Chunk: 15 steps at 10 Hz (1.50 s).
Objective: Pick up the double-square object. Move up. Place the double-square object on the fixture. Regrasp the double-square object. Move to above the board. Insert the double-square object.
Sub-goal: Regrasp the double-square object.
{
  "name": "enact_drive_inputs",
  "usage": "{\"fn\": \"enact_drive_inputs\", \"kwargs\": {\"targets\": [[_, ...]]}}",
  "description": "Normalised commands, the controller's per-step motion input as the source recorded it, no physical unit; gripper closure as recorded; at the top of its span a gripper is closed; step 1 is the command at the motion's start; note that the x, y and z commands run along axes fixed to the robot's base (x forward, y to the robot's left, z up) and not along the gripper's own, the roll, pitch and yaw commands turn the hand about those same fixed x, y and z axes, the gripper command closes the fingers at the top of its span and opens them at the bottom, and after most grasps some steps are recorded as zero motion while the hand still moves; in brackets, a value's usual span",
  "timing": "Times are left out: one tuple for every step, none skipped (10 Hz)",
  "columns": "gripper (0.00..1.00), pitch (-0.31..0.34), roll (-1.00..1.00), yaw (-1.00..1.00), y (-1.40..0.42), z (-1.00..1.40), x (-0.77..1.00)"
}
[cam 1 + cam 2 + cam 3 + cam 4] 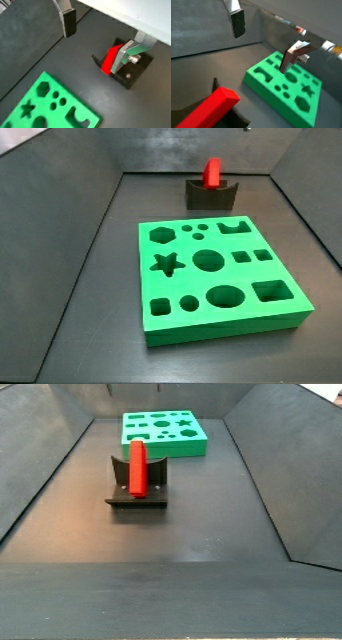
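The red double-square object (211,171) stands leaning in the notch of the dark fixture (214,196) at the far end of the floor; both also show in a side view (136,466), (138,496). The green board (249,274) lies flat apart from the fixture, its holes empty. My gripper (100,37) is open and empty, above the floor. In a wrist view one finger (130,52) overlaps the red object (110,59) on the fixture (133,74). The gripper (264,40), red object (208,112) and board (261,80) show in a wrist view. The gripper's fingertips just show at the top edge of a side view.
Dark sloping walls (80,238) enclose the dark floor (174,534) on all sides. The board (187,448) sits towards one end and the fixture near the middle of the floor.
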Motion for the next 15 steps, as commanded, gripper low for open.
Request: {"fn": "enact_drive_inputs", "kwargs": {"targets": [[0.00,0.049,1.00,0.01,-0.02,0.01,-0.04],[0.00,0.046,1.00,0.01,-0.02,0.01,-0.04],[0.00,0.041,1.00,0.01,-0.02,0.01,-0.04],[0.00,0.034,1.00,0.01,-0.02,0.01,-0.03],[0.00,0.027,1.00,0.02,-0.02,0.01,-0.03],[0.00,0.024,1.00,0.02,-0.02,0.01,-0.02],[0.00,0.020,1.00,0.02,-0.02,0.01,-0.02],[0.00,0.022,1.00,0.02,-0.02,0.01,-0.02],[0.00,0.026,1.00,0.02,-0.02,0.01,-0.01],[0.00,0.028,1.00,0.02,-0.02,0.01,-0.01],[0.00,0.036,1.00,0.03,-0.02,0.00,0.01],[0.00,0.047,1.00,0.03,-0.02,0.00,0.02],[0.00,0.053,1.00,0.03,-0.02,0.00,0.04],[0.00,0.072,1.00,0.04,-0.03,0.00,0.05],[0.00,0.091,1.00,0.05,-0.03,-0.01,0.07]]}}
